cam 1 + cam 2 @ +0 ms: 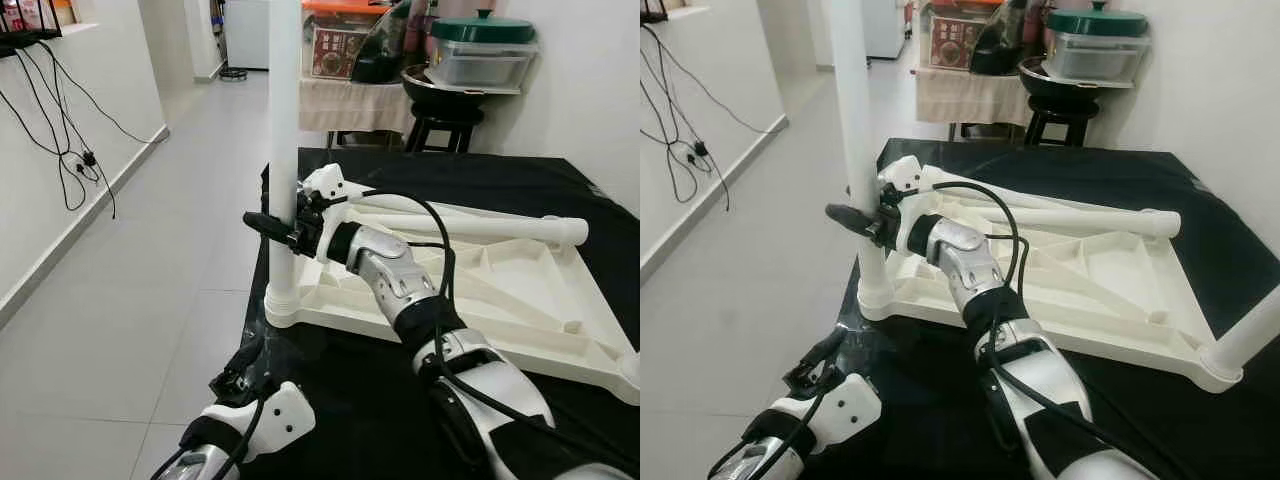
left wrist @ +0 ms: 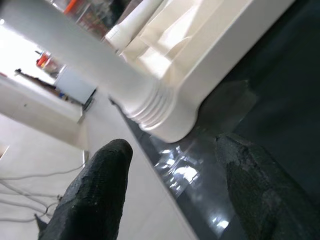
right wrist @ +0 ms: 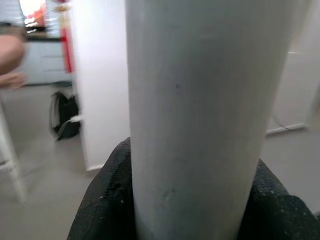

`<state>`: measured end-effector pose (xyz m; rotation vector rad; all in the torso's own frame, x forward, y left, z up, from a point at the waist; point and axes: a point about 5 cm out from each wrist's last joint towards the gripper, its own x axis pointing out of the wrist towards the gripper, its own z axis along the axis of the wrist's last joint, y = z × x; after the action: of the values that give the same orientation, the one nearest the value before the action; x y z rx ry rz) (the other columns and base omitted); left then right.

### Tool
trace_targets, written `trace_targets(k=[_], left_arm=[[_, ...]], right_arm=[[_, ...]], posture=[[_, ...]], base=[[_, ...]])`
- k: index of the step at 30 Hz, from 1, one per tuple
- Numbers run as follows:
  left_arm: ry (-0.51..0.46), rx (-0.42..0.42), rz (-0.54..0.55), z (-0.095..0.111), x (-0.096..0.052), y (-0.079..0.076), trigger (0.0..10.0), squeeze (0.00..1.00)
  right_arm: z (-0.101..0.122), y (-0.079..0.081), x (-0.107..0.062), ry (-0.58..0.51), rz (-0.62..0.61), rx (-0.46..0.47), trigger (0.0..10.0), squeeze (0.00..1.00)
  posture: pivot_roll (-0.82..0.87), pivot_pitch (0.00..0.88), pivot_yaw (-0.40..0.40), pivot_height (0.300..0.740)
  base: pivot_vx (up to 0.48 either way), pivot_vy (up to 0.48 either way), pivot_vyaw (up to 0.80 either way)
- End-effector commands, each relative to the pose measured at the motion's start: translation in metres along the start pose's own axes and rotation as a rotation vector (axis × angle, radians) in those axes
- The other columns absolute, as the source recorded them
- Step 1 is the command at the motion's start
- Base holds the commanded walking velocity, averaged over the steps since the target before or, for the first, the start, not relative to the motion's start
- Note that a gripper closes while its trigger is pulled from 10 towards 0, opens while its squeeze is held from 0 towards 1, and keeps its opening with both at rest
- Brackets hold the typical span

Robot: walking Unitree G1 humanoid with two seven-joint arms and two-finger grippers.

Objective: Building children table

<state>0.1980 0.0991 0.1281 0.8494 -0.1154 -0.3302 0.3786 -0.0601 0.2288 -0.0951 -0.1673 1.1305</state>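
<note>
Right claw [image 1: 272, 226] is clamped around the upright white table leg [image 1: 284, 150], roughly midway up the visible part; in the right wrist view the leg [image 3: 195, 115] blocks the middle half or so, with the room and the black fingers [image 3: 107, 200] peeking out either side. The leg's top is cut off by the frame; its ribbed base sits in the corner socket of the upside-down white children's table [image 1: 500, 290], which lies on a black-covered tabletop [image 1: 540, 180]. Left claw [image 2: 172, 190] hangs low near that same corner, fingers spread wide with nothing between them, not touching the table. Another leg [image 1: 470, 228] lies flat across the table's underside; a third [image 1: 1250, 335] stands in the near right corner, mostly cut off. Behind: a dark stool [image 1: 445, 125], a green-lidded container [image 1: 483, 45], cables [image 1: 70, 160] dangling on the left wall. Blurry bit of a person at the right wrist view's edge, hard to make out.
</note>
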Motion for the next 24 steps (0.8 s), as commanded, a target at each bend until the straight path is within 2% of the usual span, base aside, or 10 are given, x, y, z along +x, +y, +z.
trace_targets(k=[1,3,6,10,12,13,15,18,21,24], left_arm=[[0.010,0.005,-0.014,-0.002,-0.001,-0.002,10.0,0.00],[0.010,0.005,-0.014,-0.002,-0.001,-0.002,10.0,0.00],[0.011,0.006,-0.016,-0.001,-0.002,-0.001,10.0,0.00],[0.011,0.007,-0.017,-0.001,-0.003,0.000,10.0,0.00],[0.011,0.009,-0.021,-0.002,-0.005,0.001,10.0,0.00],[0.011,0.009,-0.021,-0.002,-0.005,0.001,10.0,0.00],[0.009,0.013,-0.024,-0.002,-0.007,0.002,10.0,0.00],[0.007,0.015,-0.026,-0.002,-0.007,0.003,10.0,0.00],[0.006,0.015,-0.036,-0.003,-0.007,0.004,10.0,0.00],[0.007,0.013,-0.042,-0.004,-0.007,0.005,10.0,0.00]], right_arm=[[-0.010,-0.002,-0.018,0.104,0.066,-0.034,0.0,0.00],[-0.012,-0.007,-0.030,0.137,0.065,-0.041,0.0,0.00],[-0.013,-0.015,-0.084,0.247,0.031,-0.047,0.0,0.00],[-0.015,-0.014,-0.108,0.311,-0.034,-0.046,0.0,0.00],[-0.022,-0.009,-0.130,0.361,-0.284,0.034,0.0,0.00],[-0.022,-0.009,-0.130,0.361,-0.284,0.034,0.0,0.00],[-0.036,0.013,-0.143,0.390,-0.491,0.106,0.0,0.00],[-0.042,0.025,-0.146,0.398,-0.542,0.134,0.0,0.00],[-0.058,0.058,-0.147,0.402,-0.666,0.187,0.0,0.00],[-0.058,0.065,-0.150,0.395,-0.753,0.205,0.0,0.00]], posture=[[0.15,0.000,-0.085,0.740],[0.15,0.000,-0.085,0.740],[0.13,0.000,-0.085,0.740],[0.12,0.000,-0.082,0.740],[0.10,0.000,-0.080,0.740],[0.10,0.000,-0.080,0.740],[0.08,0.000,-0.074,0.740],[0.08,0.000,-0.071,0.740],[0.07,0.000,-0.062,0.740],[0.07,0.000,-0.057,0.740]], base=[[0.000,0.000,0.00],[0.000,0.000,0.00],[0.000,0.000,0.00],[0.000,0.000,0.00],[0.000,0.000,0.00],[0.000,0.000,0.00],[0.000,0.000,0.00],[0.000,0.000,0.00],[0.000,0.000,0.00],[0.000,0.000,0.00]])
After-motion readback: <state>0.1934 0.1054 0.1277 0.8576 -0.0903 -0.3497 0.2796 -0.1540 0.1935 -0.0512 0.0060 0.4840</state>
